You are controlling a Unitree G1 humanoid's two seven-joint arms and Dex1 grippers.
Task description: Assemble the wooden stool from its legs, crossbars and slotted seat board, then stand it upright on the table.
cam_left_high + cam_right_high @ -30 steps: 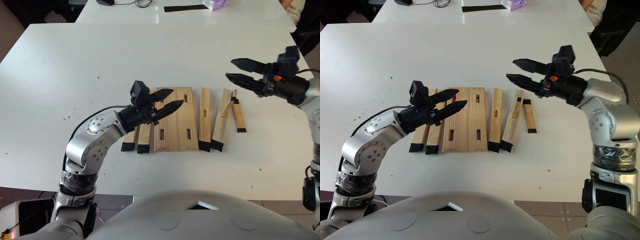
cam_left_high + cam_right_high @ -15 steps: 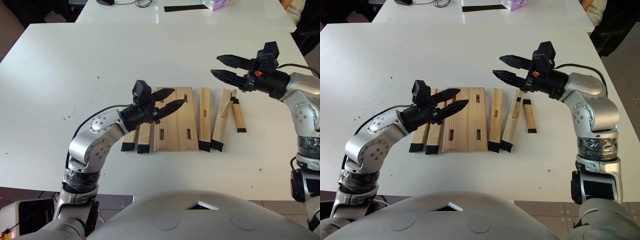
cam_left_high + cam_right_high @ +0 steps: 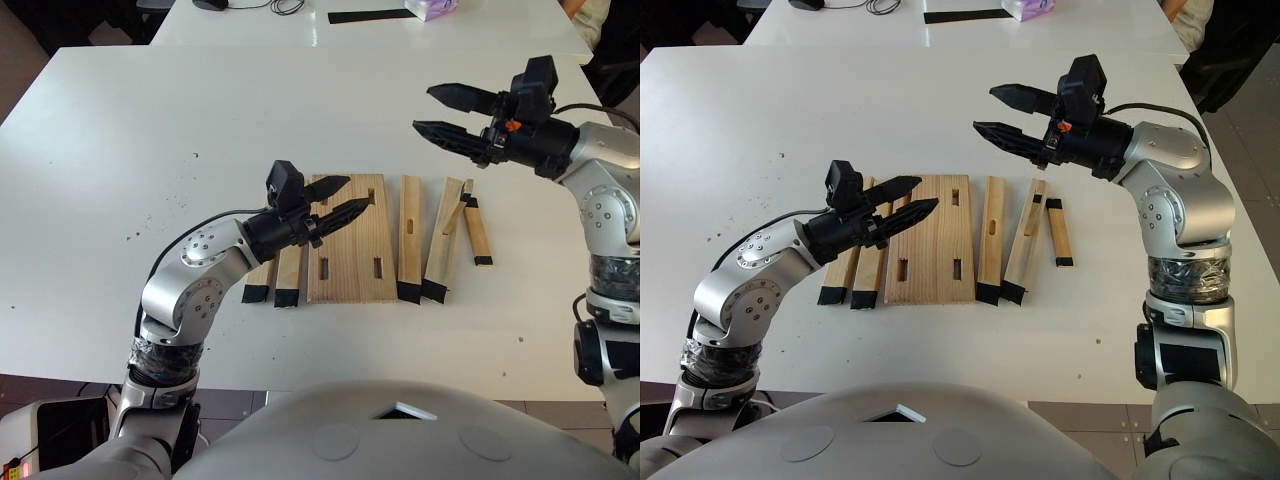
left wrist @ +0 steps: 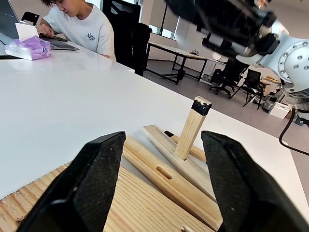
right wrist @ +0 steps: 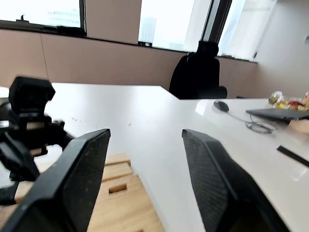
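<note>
The slotted seat board [image 3: 347,238] lies flat mid-table. Two black-tipped legs [image 3: 275,272] lie side by side along its left edge. To its right lie a slotted crossbar [image 3: 409,238], a longer leg [image 3: 440,242] and a short bar [image 3: 478,232], with a small piece [image 4: 192,126] standing upright in the longer leg. My left gripper [image 3: 355,193] hovers open, holding nothing, just above the board's far left corner. My right gripper [image 3: 421,109] is open and holding nothing, raised in the air beyond the far ends of the right-hand pieces.
The white table [image 3: 150,140] has wide free room to the left and behind the parts. A second table behind carries a black strip [image 3: 370,16], a purple tissue pack [image 3: 432,8] and cables.
My right gripper has swung left and farther from me, rising slightly, and is still above the table behind the pieces. The left arm has barely moved.
</note>
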